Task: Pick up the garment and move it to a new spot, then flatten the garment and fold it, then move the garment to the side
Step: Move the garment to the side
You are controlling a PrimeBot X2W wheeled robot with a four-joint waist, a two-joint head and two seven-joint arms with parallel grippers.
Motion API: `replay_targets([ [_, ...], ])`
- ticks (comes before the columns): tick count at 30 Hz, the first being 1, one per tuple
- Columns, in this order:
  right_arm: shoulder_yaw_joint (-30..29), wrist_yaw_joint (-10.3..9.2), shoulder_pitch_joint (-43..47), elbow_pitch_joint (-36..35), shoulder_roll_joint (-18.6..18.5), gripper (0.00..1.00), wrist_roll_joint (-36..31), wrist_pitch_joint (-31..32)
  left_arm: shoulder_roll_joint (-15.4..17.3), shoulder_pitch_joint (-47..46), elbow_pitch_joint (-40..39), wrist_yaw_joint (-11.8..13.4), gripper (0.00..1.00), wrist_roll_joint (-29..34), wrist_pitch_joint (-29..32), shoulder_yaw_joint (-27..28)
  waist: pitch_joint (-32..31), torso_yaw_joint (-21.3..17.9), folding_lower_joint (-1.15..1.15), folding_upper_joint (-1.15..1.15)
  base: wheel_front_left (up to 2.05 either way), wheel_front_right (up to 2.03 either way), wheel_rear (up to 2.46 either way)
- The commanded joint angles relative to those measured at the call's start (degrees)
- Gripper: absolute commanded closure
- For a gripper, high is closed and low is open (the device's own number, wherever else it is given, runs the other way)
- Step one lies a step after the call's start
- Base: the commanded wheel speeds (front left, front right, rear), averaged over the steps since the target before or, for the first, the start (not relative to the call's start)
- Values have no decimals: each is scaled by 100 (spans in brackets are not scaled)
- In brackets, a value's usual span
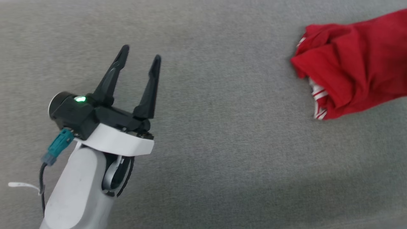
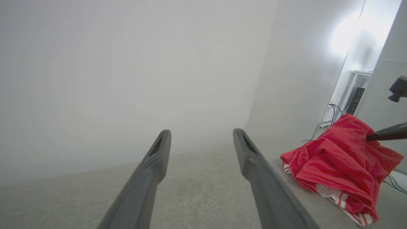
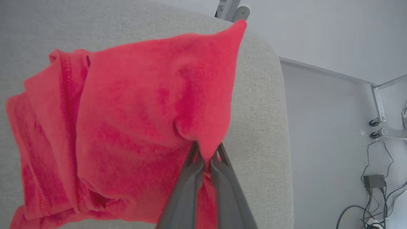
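Crumpled red garment (image 1: 353,60) with striped trim, bunched on grey surface.

- Shows a smooth pale grey forearm (image 1: 76,190).
- Carries a white collar (image 1: 117,141) under a black block (image 1: 76,116) with a green light (image 1: 80,99).
- Trails a black cable (image 1: 41,178) from a teal plug (image 1: 58,144).
- Ends in two long dark fingers (image 1: 112,74).

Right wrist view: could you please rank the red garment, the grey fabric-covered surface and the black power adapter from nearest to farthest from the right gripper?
1. The red garment, pinched in the shut right gripper, centre.
2. The grey fabric-covered surface, beneath the garment, extending right.
3. The black power adapter, down on the floor, lower right.
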Motion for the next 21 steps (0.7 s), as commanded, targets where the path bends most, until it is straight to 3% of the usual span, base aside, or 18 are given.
replay_targets([
  [1,-22,-4,-127,89,6,100,-116,-138,50,-157,2,-17,0,45,-26,-112,192,-212,0,0,0,0,0],
  [12,-227,-4,-803,1112,-124,100,-1087,-987,134,-861,121,-18,0,-14,-26,-959,585,-484,0,0,0,0,0],
  [21,-770,-4,-1300,2420,378,100,-2084,-1638,126,-1206,225,-18,0,-113,-26,-1321,841,-387,0,0,0,0,0],
])
